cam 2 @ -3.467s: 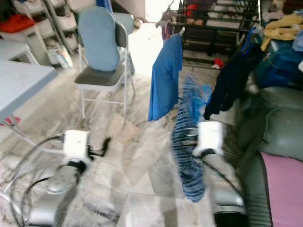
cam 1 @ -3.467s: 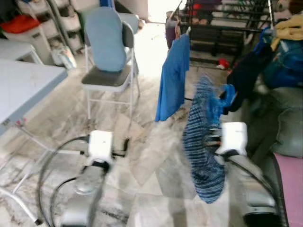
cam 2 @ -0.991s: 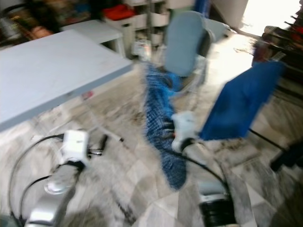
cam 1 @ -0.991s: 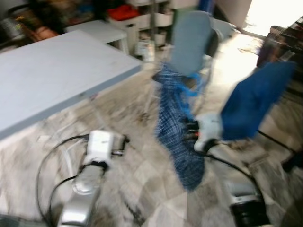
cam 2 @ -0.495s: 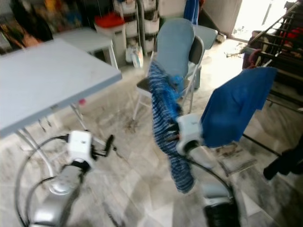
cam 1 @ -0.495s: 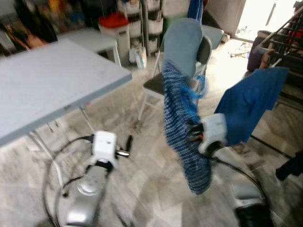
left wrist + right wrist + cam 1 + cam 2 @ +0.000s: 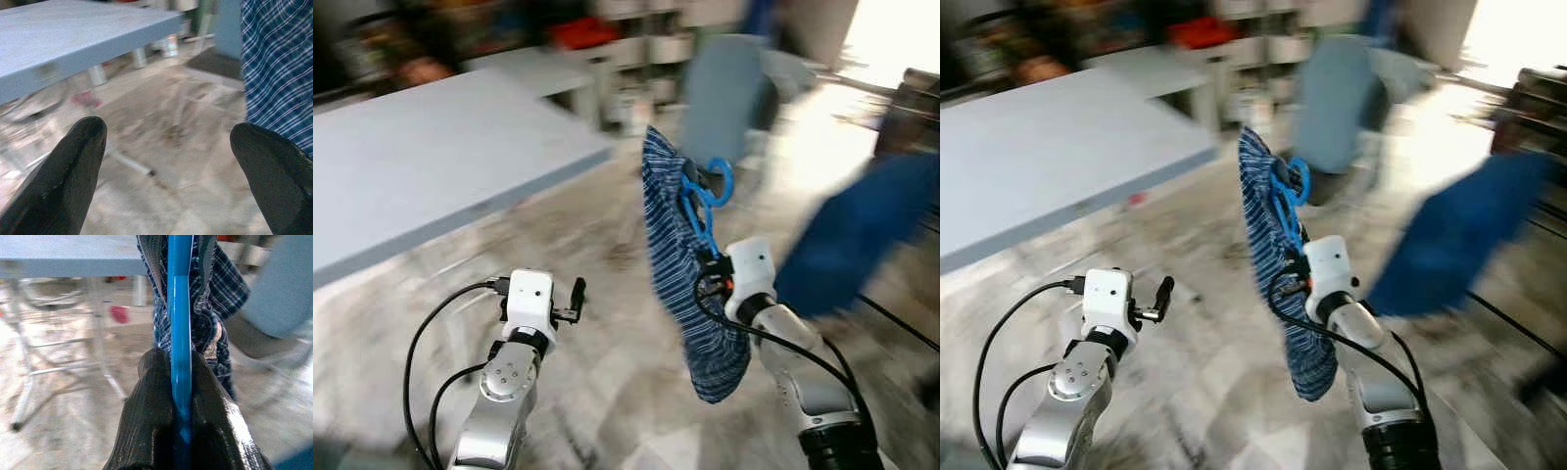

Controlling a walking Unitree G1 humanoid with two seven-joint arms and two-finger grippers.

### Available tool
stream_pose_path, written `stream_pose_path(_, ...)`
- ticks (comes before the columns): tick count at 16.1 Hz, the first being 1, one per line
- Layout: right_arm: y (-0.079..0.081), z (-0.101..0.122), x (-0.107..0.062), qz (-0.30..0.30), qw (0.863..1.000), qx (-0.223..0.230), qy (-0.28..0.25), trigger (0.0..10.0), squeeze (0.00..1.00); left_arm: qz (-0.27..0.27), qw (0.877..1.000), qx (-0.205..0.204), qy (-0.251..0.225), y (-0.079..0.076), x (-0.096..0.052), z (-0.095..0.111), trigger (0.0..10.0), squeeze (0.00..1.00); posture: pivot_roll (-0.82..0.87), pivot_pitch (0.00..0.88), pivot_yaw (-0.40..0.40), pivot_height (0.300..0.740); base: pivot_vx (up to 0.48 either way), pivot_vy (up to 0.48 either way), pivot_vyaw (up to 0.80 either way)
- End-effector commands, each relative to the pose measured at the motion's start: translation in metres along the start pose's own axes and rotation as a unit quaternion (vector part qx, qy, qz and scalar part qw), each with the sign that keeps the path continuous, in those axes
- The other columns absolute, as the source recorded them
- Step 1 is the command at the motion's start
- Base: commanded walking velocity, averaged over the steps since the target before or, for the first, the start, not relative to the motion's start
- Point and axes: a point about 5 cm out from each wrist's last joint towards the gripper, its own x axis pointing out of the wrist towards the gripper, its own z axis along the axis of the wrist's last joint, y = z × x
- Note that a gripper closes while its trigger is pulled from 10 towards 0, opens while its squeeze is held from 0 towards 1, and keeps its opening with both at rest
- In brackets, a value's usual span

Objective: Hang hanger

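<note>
Now the whole scene is seen swung toward the robot's right compared with half a second ago, which is read as a turn of the camera and body, not a move of the furniture: the grey table (image 7: 431, 166) takes up more of the upper left, while the folding chair (image 7: 729, 93) and the blue shirt (image 7: 857, 245) hung on a rack are smeared by motion blur at the upper right. The right gripper (image 7: 180, 382) is held raised at centre right, its two black fingers (image 7: 151, 396) pressed together on the lower bar of the blue hanger (image 7: 703, 201), as it was a moment earlier. A blue-and-white checked shirt (image 7: 680, 274) is draped on that hanger and hangs down past the gripper toward the marble floor (image 7: 607, 372). The hanger's hook is seen near the top of the garment, free of any rail. The left gripper (image 7: 168, 161) is held low at the left with its fingers spread wide and nothing between them. The hanging step is judged not yet done; the turn appears to carry the hanger away from the rack, so a rail must still be found.
</note>
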Motion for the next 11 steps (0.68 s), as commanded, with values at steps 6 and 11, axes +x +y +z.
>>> stream_pose_path(6, 0.0024, 0.0091, 0.0043, 0.017, 1.0, -0.004, -0.014, 10.0, 0.0, 0.008, 1.0, 0.021, 0.01, 0.003, 0.0008, -0.0015, 10.0, 0.0, -0.08, 0.01, 0.025, 0.74, 0.0, 0.0, 0.53)
stream_pose_path(11, 0.0007, 0.0073, 0.0064, 0.05, 0.999, -0.003, 0.003, 10.0, 0.0, 0.002, 1.0, 0.021, 0.014, 0.0012, 0.0019, -0.0015, 10.0, 0.0, -0.08, 0.004, 0.021, 0.74, 0.0, 0.0, 0.0)
